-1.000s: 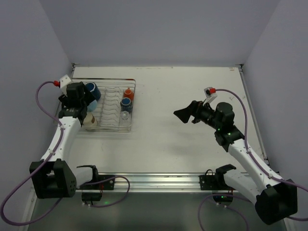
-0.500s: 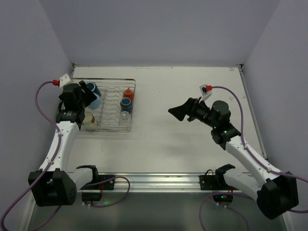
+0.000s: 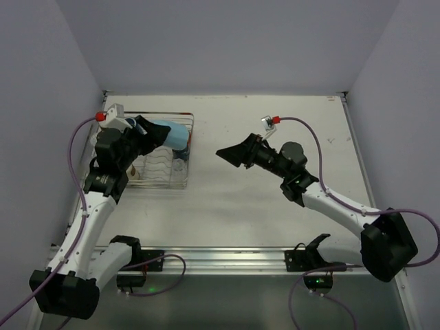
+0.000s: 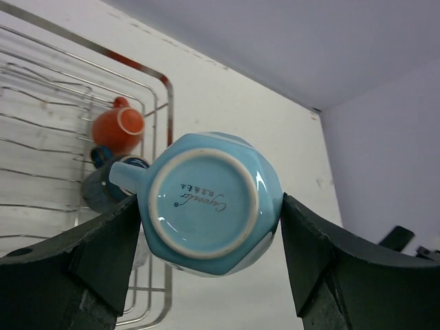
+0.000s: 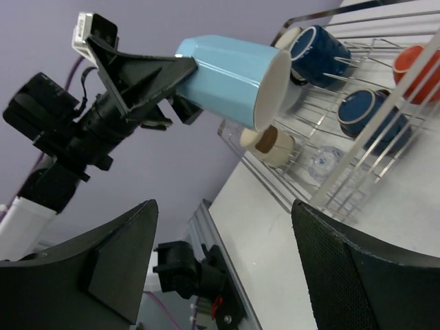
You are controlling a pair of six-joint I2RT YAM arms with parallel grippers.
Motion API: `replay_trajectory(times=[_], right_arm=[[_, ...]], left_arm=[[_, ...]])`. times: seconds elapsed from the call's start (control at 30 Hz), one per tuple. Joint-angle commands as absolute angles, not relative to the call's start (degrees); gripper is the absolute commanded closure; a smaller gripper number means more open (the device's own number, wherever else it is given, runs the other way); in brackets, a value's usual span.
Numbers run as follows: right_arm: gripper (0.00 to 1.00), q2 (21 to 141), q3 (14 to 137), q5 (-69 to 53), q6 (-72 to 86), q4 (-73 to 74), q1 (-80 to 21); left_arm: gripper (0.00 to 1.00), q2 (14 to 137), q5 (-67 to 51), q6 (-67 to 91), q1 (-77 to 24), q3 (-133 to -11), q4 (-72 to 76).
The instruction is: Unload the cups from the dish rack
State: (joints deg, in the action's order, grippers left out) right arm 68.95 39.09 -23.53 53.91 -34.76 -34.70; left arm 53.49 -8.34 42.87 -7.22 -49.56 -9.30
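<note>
- Table (image 3: pixel 275 206): flat, matt white. Seen whole from the top view only.
- Dish rack (image 3: pixel 165 184): silver wire, rectangular, low-sided, set at the table's far left. Wavy divider wires clearest from the left wrist; contents clearest from the right wrist.
- Left gripper (image 3: pixel 157 132): clamped on the light blue mug (image 4: pixel 206 199), with black pads (image 4: pixel 103 254) pressed against opposite sides of the wall.
- Right gripper (image 3: pixel 230 152): fingers spread wide with nothing between them. Raised near mid-table, pointed toward the rack.
- Light blue mug: held on its side in the air over the rack's far part, mouth toward the right arm. Glossy glaze, faceted wall. Pale interior visible from the right wrist only; round foot ring, printed script mark and handle stub from the left wrist only.
- In the rack: orange mug (image 4: pixel 117 129), rounded, with a pale base ring.
- Also in the rack: navy mug (image 5: pixel 320 45) and second navy mug (image 5: pixel 364 113), both glossy, bases toward the right wrist camera.
- Below these, from the right wrist and the top view: cream cup (image 5: pixel 268 144) and clear glass (image 5: pixel 323 161).
</note>
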Motion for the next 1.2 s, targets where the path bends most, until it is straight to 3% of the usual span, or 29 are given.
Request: replay_trajectory(times=[0.0, 0.53, 0.87, 0.97, 1.0, 1.03, 1.07, 1.1, 1.17], right_arm=[[0.19, 72.32, 42.62, -22.5, 57.65, -47.26, -36.29], [0.21, 81.91, 48.25, -26.19, 62.31, -56.07, -40.16], [0.58, 83.93, 47.46, -24.79, 65.3, -63.89, -40.34], [0.84, 83.06, 45.01, -22.68, 66.01, -67.22, -40.34], [0.9, 82.45, 43.69, -21.98, 65.92, -67.24, -40.25], [1.0, 80.88, 42.9, -21.45, 65.13, -67.24, -40.34], [1.0, 79.99, 42.11, -20.14, 64.69, -66.89, -40.17], [1.0, 79.02, 40.71, -19.78, 64.08, -66.36, -39.99], [1.0, 75.95, 39.99, -20.12, 62.23, -61.91, -39.55]], left_arm=[[1.0, 50.28, -16.34, 50.0, -9.4, -47.82, 3.77], [1.0, 47.2, -25.31, 64.07, -15.38, -37.09, 21.88], [0.98, 49.57, -23.29, 65.22, -22.75, -34.54, 27.59], [0.71, 49.75, -23.73, 64.08, -23.2, -34.63, 27.25], [0.53, 49.4, -23.38, 62.42, -23.2, -34.8, 26.55], [0.44, 48.26, -21.9, 61.45, -23.2, -35.41, 23.85], [0.38, 47.64, -21.01, 60.22, -23.2, -35.85, 22.25], [0.24, 47.03, -20.4, 58.99, -23.2, -36.29, 20.84], [0.15, 45.18, -18.64, 54.86, -23.2, -37.87, 16.54]])
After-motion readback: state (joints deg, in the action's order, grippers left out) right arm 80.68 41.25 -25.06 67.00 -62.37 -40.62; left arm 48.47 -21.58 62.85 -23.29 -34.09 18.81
